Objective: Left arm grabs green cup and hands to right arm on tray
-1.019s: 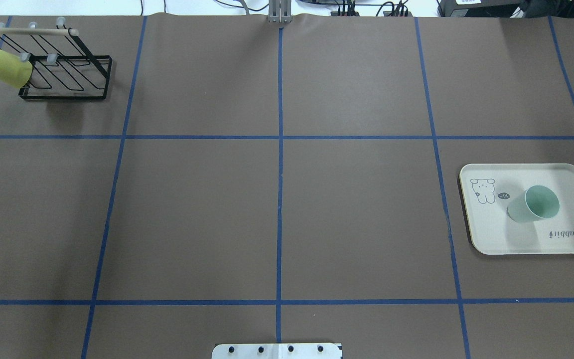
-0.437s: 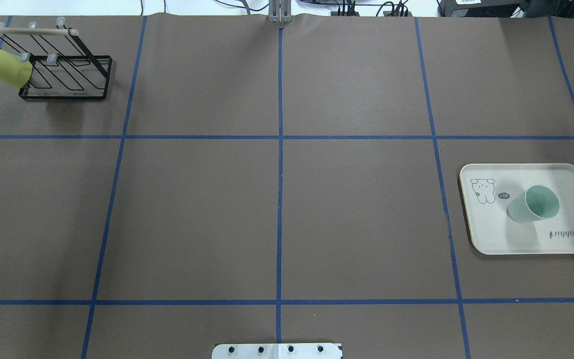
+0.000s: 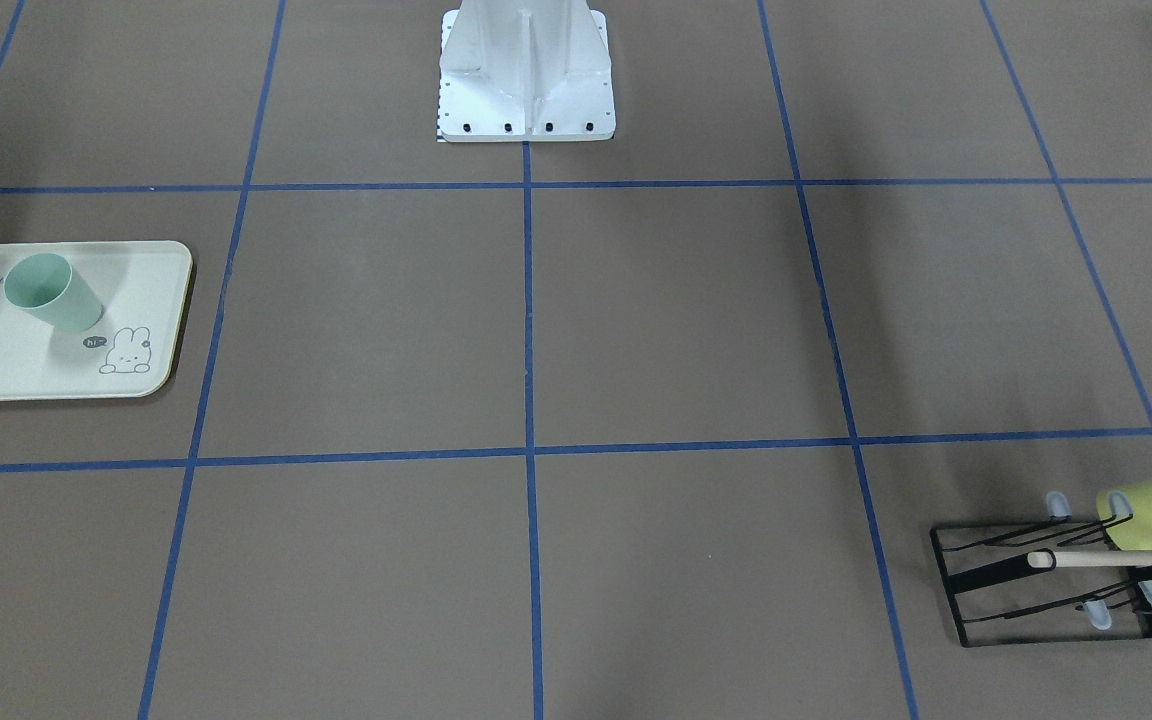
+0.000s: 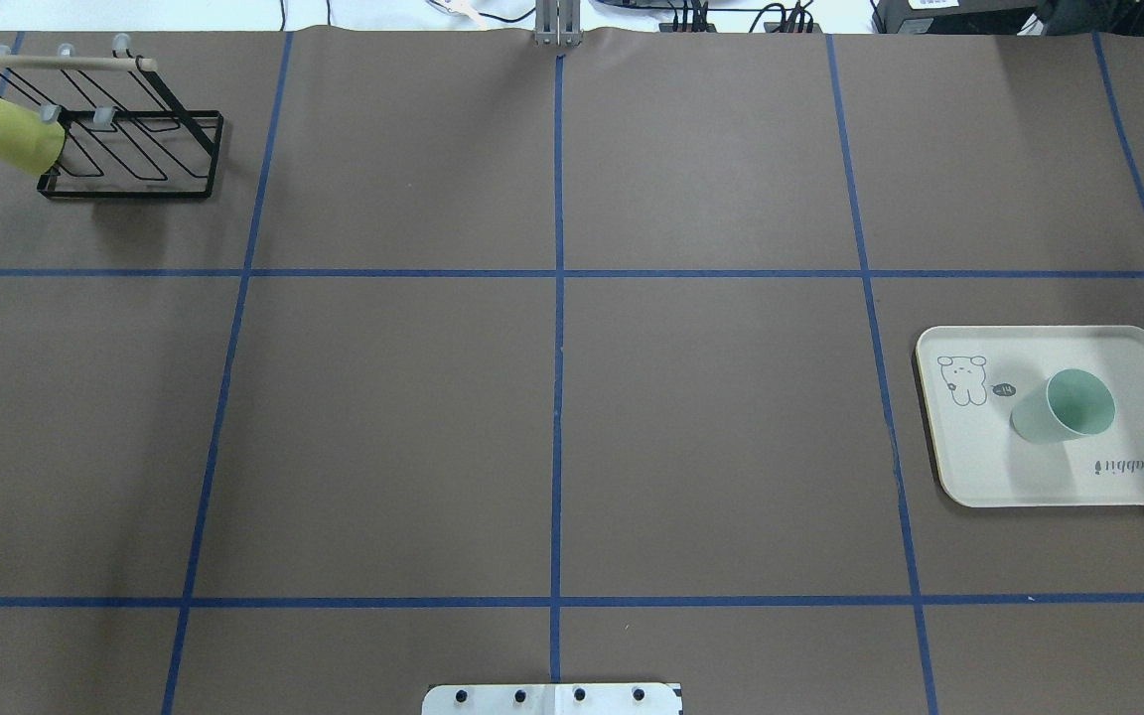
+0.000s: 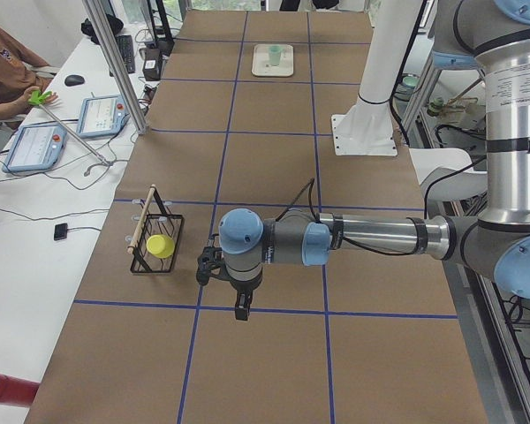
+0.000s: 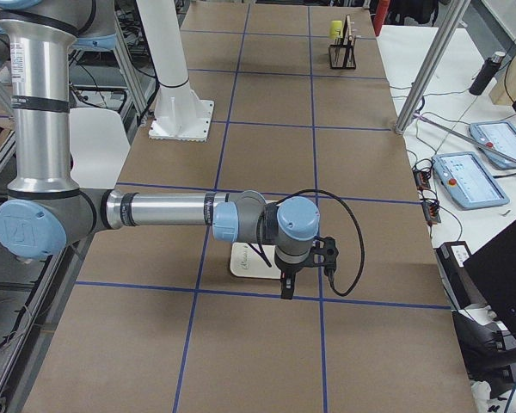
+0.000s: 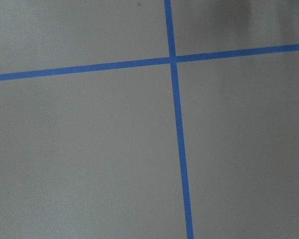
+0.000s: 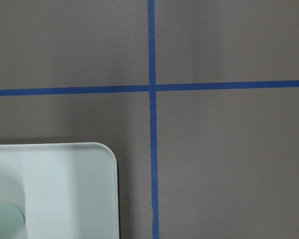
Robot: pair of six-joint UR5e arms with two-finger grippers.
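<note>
The green cup (image 4: 1064,405) stands mouth up on the cream tray (image 4: 979,467) at the table's right side. It also shows in the front view (image 3: 51,292), far off in the left side view (image 5: 275,56), and its edge shows in the right wrist view (image 8: 5,221). My left gripper (image 5: 241,311) hangs over the brown table near the rack, far from the cup. My right gripper (image 6: 284,291) hangs just beside the tray (image 6: 245,265). Both show only in the side views, so I cannot tell whether they are open or shut.
A black wire rack (image 4: 135,149) at the far left holds a yellow-green cup (image 4: 6,132). The robot's white base (image 3: 526,80) stands at the table's near-middle edge. Blue tape lines grid the brown table. Operators' desks with tablets (image 5: 35,146) flank the far side.
</note>
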